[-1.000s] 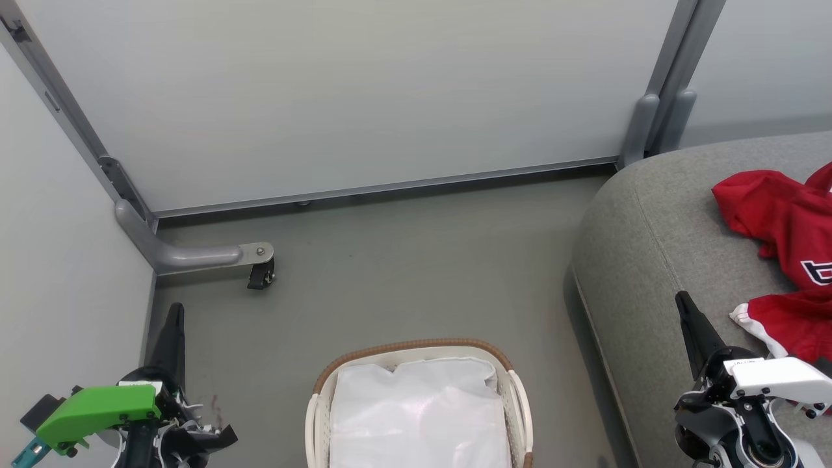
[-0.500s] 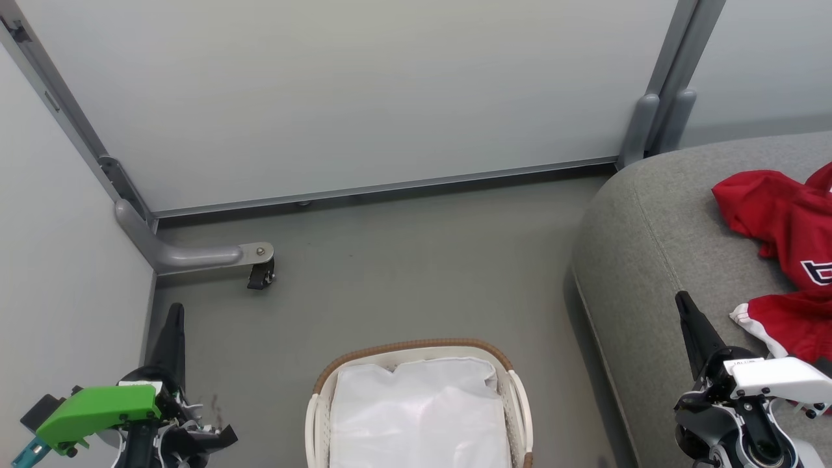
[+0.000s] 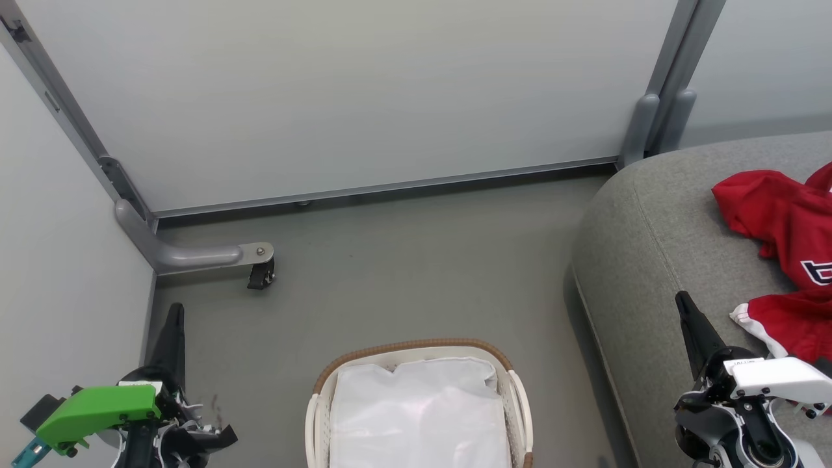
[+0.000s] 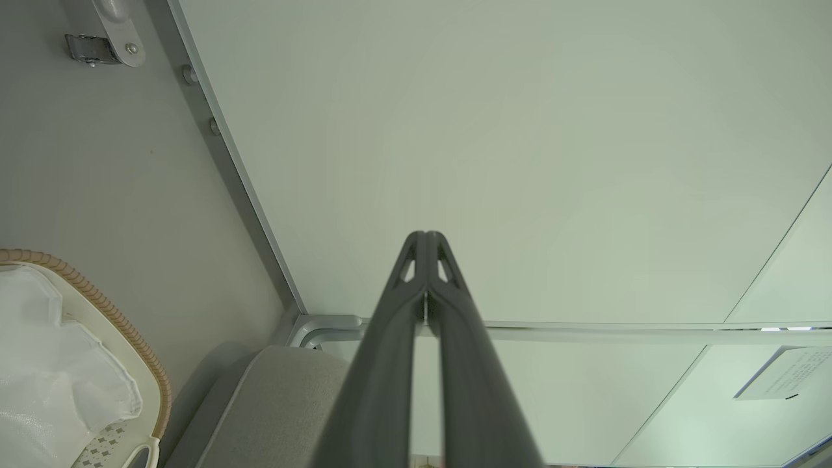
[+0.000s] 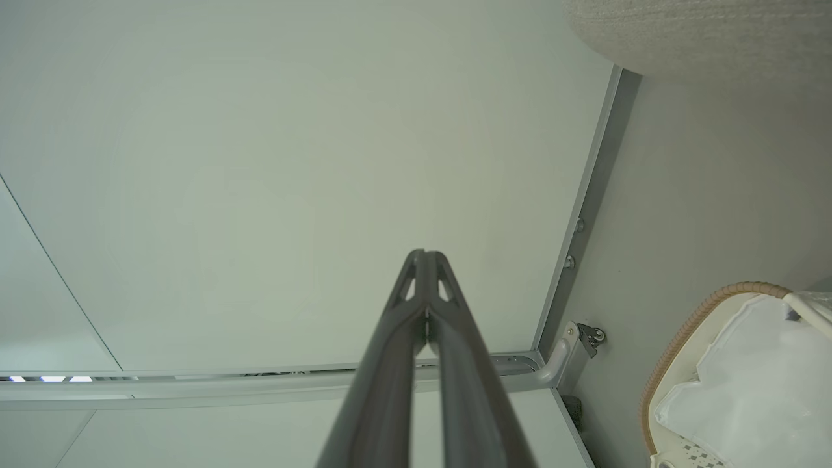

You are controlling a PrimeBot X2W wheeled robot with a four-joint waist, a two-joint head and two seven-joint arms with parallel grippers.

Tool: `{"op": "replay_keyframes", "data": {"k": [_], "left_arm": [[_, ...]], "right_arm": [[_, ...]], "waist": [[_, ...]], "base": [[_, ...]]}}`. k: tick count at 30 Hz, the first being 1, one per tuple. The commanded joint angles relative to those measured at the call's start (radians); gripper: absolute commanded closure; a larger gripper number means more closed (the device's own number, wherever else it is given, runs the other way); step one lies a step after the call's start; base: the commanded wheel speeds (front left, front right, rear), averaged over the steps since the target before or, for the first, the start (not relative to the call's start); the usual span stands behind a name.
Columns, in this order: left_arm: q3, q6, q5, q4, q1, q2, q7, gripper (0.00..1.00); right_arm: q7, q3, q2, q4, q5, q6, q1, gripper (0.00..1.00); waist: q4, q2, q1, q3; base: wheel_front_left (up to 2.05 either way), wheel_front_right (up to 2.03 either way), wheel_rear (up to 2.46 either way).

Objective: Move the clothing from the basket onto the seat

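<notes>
The head view showed the clothing lying on the seat, right of the basket with its white liner; the wrist views showed the left gripper and the right gripper pressed together, empty.

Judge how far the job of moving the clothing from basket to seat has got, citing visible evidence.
Done: the red clothing lies on the seat, and the basket holds its white liner with no red visible. In hand: nothing; the left gripper and right gripper are shut and empty. Left: seemingly nothing, though the liner could hide something.
</notes>
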Motion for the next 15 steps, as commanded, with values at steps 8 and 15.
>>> {"op": "replay_keyframes", "data": {"k": [8,15], "left_arm": [[0.002,-0.006,-0.003,-0.001,-0.011,0.007,0.003,1.00],[0.002,-0.006,-0.003,-0.001,-0.011,0.007,0.003,1.00]], "right_arm": [[0.001,-0.002,-0.006,-0.002,0.004,0.000,-0.007,1.00],[0.001,-0.002,-0.006,-0.002,0.004,0.000,-0.007,1.00]], "waist": [[0.000,0.0000,0.0000,0.000],[0.000,0.0000,0.0000,0.000]], "base": [[0.00,0.00,0.00],[0.00,0.00,0.00]]}}
